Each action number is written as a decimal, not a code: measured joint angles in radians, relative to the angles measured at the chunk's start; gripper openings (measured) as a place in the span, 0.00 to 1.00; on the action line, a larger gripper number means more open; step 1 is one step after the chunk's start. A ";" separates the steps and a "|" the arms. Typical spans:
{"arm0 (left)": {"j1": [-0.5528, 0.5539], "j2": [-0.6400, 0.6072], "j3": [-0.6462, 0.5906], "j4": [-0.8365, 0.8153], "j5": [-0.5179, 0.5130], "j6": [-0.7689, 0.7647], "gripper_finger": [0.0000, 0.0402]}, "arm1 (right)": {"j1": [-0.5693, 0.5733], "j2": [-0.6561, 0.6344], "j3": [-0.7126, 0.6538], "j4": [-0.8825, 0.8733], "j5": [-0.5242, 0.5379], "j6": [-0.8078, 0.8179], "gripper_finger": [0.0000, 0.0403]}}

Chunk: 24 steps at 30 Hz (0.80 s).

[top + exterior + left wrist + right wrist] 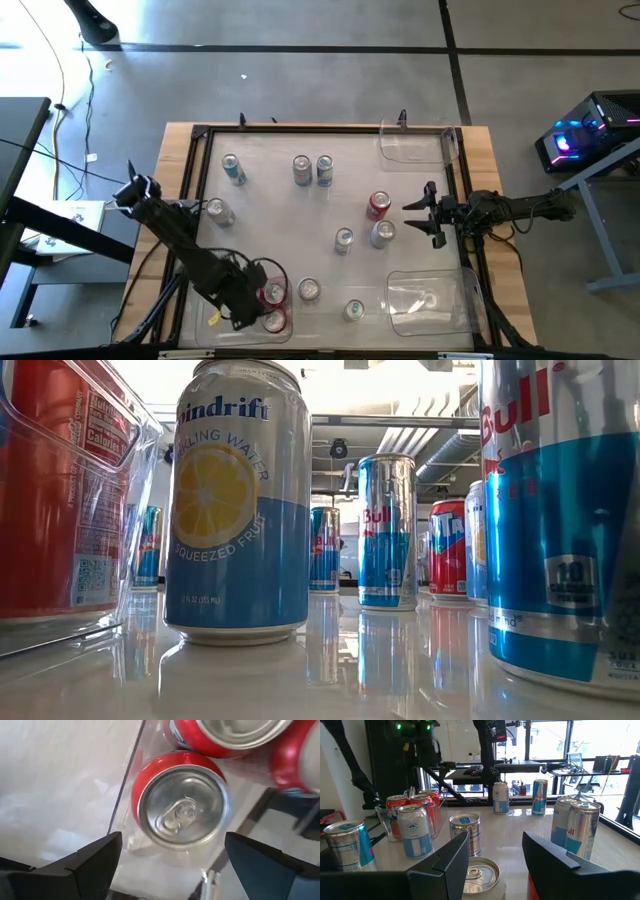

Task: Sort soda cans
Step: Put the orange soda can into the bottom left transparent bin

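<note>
Several soda cans stand upright on their bases across the table, among them a blue one (232, 170), a silver one (218, 210) and a red one (378, 205). Red cans (272, 293) stand in the clear bin (215, 318) at the near left. My left gripper (255, 298) hangs open above that bin, pointing down; one red can's silver top (182, 807) lies below and between its fingers, untouched. My right gripper (428, 215) waits open and level at the table's right edge, with a silver can (383, 233) just in front of it.
A clear bin (415, 145) stands at the far right and another (430, 305) at the near right. In the low view a lemon-labelled can (238, 510) stands close, with blue-and-silver cans (388, 530) behind. A black frame (190, 200) borders the table.
</note>
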 joint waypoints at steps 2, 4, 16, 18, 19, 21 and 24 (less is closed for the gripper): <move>0.000 -0.042 0.006 0.003 -0.080 -0.002 0.87 | 0.000 0.000 0.000 0.000 0.000 0.000 0.44; -0.001 -0.094 0.006 0.010 -0.203 0.010 0.87 | 0.000 0.000 0.000 0.000 0.000 0.000 0.44; 0.052 -0.318 -0.099 0.399 -1.136 0.595 0.87 | 0.000 0.000 0.000 0.000 0.000 0.000 0.44; 0.102 -0.327 -0.166 0.569 -1.111 0.736 0.87 | 0.000 0.000 0.000 0.000 0.000 0.000 0.44; 0.130 -0.329 -0.205 0.662 -1.072 0.802 0.87 | 0.000 0.000 0.000 0.000 0.000 0.000 0.44; 0.188 -0.329 -0.293 0.864 -0.958 0.913 0.87 | 0.000 0.000 0.000 0.000 0.000 0.000 0.44; 0.274 -0.320 -0.444 1.199 -0.789 1.017 0.87 | 0.000 0.000 0.000 0.000 0.000 0.000 0.44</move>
